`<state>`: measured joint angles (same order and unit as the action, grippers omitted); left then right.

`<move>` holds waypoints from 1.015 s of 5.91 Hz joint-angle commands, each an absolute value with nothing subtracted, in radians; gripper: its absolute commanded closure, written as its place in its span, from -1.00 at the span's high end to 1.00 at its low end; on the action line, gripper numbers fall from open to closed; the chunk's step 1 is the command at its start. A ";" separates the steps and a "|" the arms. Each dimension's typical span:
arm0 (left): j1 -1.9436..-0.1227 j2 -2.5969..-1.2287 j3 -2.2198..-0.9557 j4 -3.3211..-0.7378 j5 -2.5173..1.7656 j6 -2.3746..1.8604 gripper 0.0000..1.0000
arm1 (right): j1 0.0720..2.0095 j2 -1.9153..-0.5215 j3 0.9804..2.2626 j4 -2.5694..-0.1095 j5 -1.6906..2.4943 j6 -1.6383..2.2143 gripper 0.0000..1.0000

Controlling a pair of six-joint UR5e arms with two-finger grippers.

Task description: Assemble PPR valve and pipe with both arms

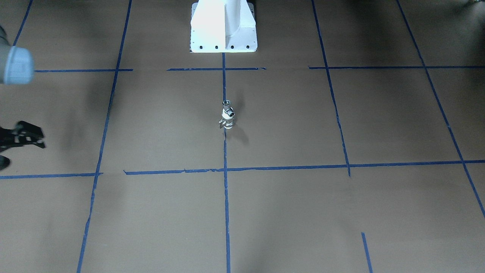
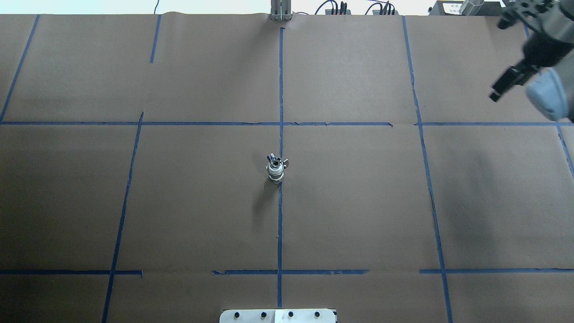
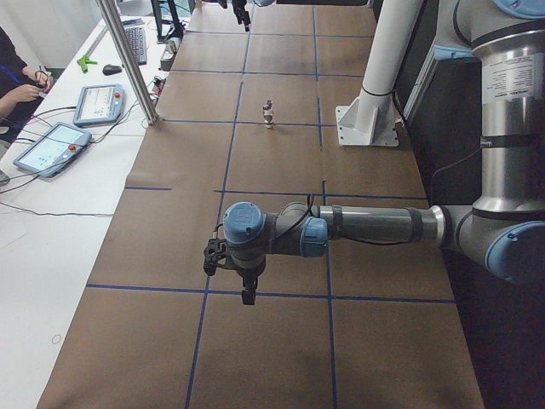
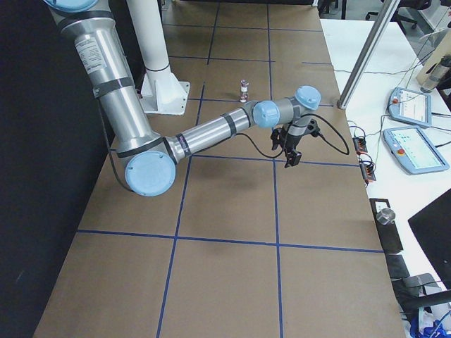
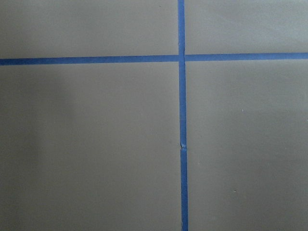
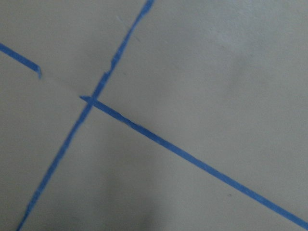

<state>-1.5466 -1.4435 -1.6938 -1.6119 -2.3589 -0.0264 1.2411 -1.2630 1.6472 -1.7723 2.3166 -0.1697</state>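
Note:
A small white and metal valve-and-pipe piece (image 1: pixel 227 115) stands upright alone at the table's middle, on the centre tape line; it also shows in the overhead view (image 2: pixel 276 169) and the side views (image 3: pixel 268 113) (image 4: pixel 244 90). My right gripper (image 1: pixel 42 139) hovers far off to my right, empty, its fingers apart; it shows in the overhead view (image 2: pixel 497 92) and the exterior right view (image 4: pixel 290 160). My left gripper (image 3: pixel 247 294) shows only in the exterior left view, low over the table far to my left; I cannot tell whether it is open. Both wrist views show only paper and tape.
The white pedestal (image 1: pixel 223 26) stands at the table's robot side. Blue tape lines (image 2: pixel 280 224) divide the brown paper. A side table with teach pendants (image 3: pixel 51 145) and a metal post (image 3: pixel 128 60) flanks the operators' side.

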 commanded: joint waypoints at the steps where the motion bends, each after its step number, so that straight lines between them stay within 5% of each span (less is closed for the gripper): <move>1: -1.543 -1.443 -1.692 -1.609 -2.358 -0.028 1.00 | 1.363 -1.491 1.757 -1.772 2.319 -0.250 0.99; 3: -1.543 -1.436 -1.690 -1.599 -2.367 -0.029 1.00 | 1.460 -1.694 1.789 -1.714 2.315 -0.242 0.99; 6: -1.543 -1.388 -1.697 -1.605 -2.358 -0.029 1.00 | 1.491 -1.762 1.784 -1.646 2.313 -0.253 1.00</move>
<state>-1.5432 -1.3947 -1.6942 -1.6015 -2.3582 -0.0294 1.4769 -1.7348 1.7846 -1.6824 2.3127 -0.2514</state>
